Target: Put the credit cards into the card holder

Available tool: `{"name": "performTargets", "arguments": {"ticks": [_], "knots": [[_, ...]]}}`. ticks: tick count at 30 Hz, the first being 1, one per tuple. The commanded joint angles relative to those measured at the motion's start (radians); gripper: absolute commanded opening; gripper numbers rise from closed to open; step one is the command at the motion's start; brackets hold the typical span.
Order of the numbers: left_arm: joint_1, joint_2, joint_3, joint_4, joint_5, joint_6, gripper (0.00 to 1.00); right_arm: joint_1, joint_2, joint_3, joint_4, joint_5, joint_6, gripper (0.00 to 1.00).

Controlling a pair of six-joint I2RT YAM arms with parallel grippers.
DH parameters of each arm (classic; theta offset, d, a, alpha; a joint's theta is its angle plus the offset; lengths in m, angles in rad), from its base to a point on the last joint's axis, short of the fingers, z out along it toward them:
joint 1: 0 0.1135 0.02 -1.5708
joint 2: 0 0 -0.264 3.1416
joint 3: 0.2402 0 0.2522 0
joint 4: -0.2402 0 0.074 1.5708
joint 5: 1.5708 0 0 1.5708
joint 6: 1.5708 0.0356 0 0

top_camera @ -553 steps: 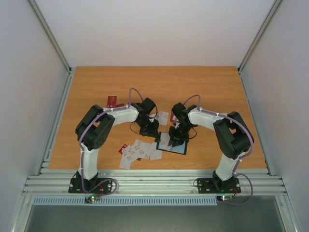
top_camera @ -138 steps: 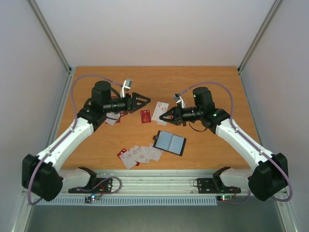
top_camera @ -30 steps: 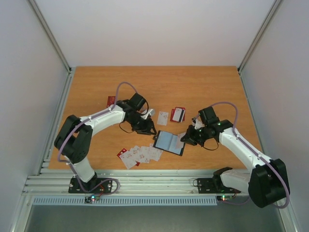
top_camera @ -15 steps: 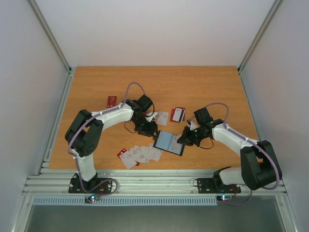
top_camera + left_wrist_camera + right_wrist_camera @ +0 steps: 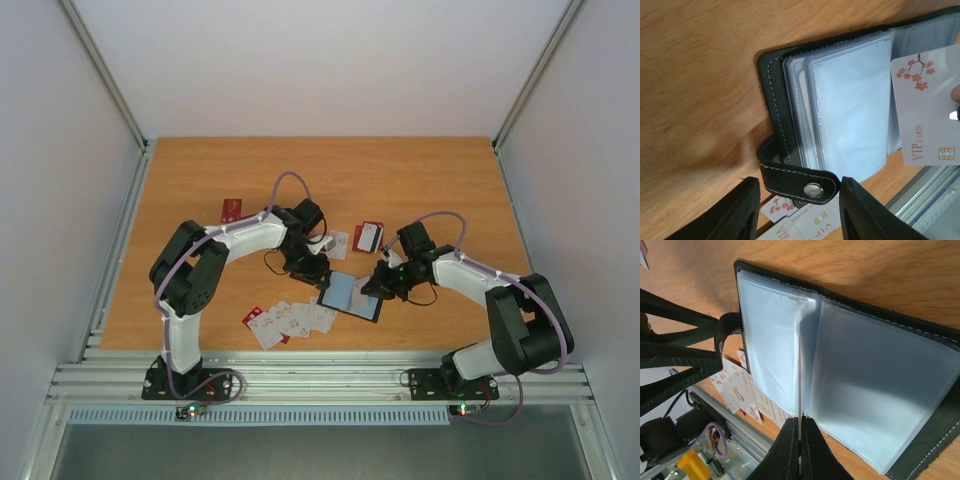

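Observation:
The black card holder (image 5: pixel 352 296) lies open on the table, its pale bluish sleeves up; it also shows in the left wrist view (image 5: pixel 840 105) and the right wrist view (image 5: pixel 855 375). My right gripper (image 5: pixel 373 284) is shut on a white VIP credit card (image 5: pixel 927 110), seen edge-on (image 5: pixel 799 365) over the middle of the sleeves. My left gripper (image 5: pixel 314 273) is open at the holder's left edge, with the snap strap (image 5: pixel 800 181) between its fingers (image 5: pixel 737 212). It holds nothing.
A fan of white and red cards (image 5: pixel 290 320) lies near the front edge, left of the holder. More cards lie behind it: a white one (image 5: pixel 338 243), a dark-striped one (image 5: pixel 369 236) and a red one (image 5: pixel 231 210).
My right gripper has moved left with the card until it is over the open holder. My left gripper has shifted slightly right, up to the holder's strap edge.

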Motion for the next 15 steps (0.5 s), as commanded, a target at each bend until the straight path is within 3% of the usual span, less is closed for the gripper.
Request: {"name": "performTargets", "arguments": {"ticks": [1,15], "knots": [[-0.005,0.033,0.038,-0.017,0.004,0.030,0.44,0.005,0.017,-0.005,0.030,-0.023,-0.021,0.01],[-0.005,0.096,0.067,-0.021,0.030,0.033,0.30,0.005,0.085,-0.011,0.086,-0.053,-0.028,0.01]]}}
